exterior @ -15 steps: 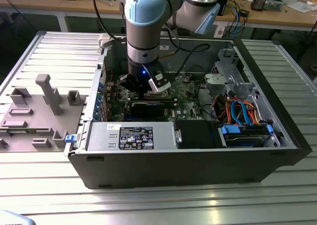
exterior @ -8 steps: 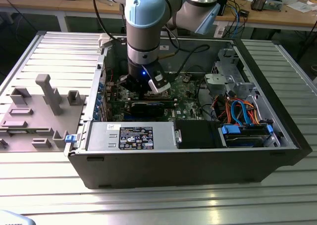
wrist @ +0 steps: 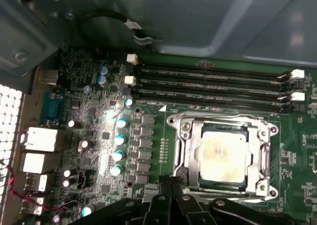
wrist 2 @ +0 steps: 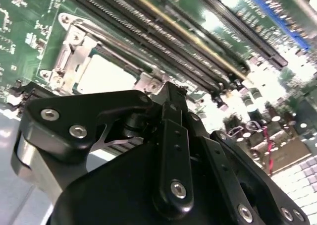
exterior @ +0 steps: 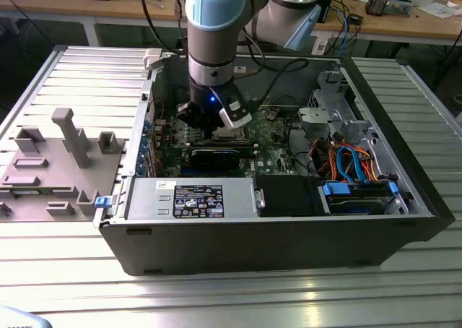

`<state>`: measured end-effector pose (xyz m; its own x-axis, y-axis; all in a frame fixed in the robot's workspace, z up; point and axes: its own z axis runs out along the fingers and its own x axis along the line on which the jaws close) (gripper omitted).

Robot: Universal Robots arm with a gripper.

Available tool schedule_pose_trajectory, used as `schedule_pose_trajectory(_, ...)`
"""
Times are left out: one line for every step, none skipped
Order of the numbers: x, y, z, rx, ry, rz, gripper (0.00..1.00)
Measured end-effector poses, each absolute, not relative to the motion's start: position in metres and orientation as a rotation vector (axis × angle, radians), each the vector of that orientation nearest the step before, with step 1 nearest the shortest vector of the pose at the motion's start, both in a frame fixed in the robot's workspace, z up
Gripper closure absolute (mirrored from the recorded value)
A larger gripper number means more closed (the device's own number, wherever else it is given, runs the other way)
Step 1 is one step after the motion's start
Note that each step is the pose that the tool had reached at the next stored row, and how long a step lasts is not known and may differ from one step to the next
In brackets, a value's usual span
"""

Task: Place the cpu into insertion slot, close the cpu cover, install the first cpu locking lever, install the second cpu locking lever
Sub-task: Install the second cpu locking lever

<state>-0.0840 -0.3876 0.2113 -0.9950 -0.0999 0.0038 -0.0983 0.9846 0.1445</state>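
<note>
Step in hand: the cpu (wrist: 223,154) already sits in the slot (wrist: 184,158), and the cover (wrist: 257,150) looks shut down over it as a silvery frame around the chip's top. By that, the work seems to stand at the locking levers.
Where the cpu is: on the green board (wrist: 99,136), just beside the long memory slots (wrist: 213,86), well in from the case (exterior: 404,219) walls; in the exterior view it lies near the middle of the board, under the arm.
Gripper: the gripper (wrist: 171,200) hangs low at the socket's near edge; its black fingers (wrist 2: 173,136) look drawn narrow together with nothing seen between them.
Levers: a thin silvery bar runs along the socket's side toward the memory slots in the second wrist view; whether it is hooked cannot be told.
What a lever move calls for: a fine, low push sideways at the socket's edge, clear of the memory slots and capacitors (wrist: 119,138).
Writing: a white label (exterior: 198,200) lies on the power supply (exterior: 155,198) at the case's front edge; its print is too small to make out. No other writing can be made out.
</note>
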Motion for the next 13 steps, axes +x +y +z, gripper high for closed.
schedule_pose_trajectory(-0.083,-0.386,0.211,0.156,-3.117,-0.226,0.89)
schedule_pose_trajectory(-0.081,-0.385,0.211,0.155,-3.116,-0.226,0.89)
schedule_pose_trajectory(-0.079,-0.382,0.211,0.155,-3.114,-0.226,0.89)
schedule_pose_trajectory(-0.077,-0.379,0.211,0.155,-3.113,-0.226,0.89)
schedule_pose_trajectory(-0.075,-0.376,0.211,0.155,-3.112,-0.226,0.89)
schedule_pose_trajectory(-0.073,-0.371,0.211,0.154,-3.11,-0.226,0.89)
schedule_pose_trajectory(-0.071,-0.367,0.211,0.154,-3.109,-0.226,0.89)
schedule_pose_trajectory(-0.069,-0.363,0.211,0.154,-3.108,-0.226,0.89)
schedule_pose_trajectory(-0.069,-0.361,0.211,0.154,-3.108,-0.225,0.89)
schedule_pose_trajectory(-0.067,-0.356,0.211,0.154,-3.107,-0.224,0.89)
schedule_pose_trajectory(-0.066,-0.354,0.211,0.154,-3.106,-0.222,0.89)
schedule_pose_trajectory(-0.064,-0.351,0.211,0.154,-3.106,-0.219,0.89)
schedule_pose_trajectory(-0.062,-0.35,0.211,0.154,-3.105,-0.21,0.89)
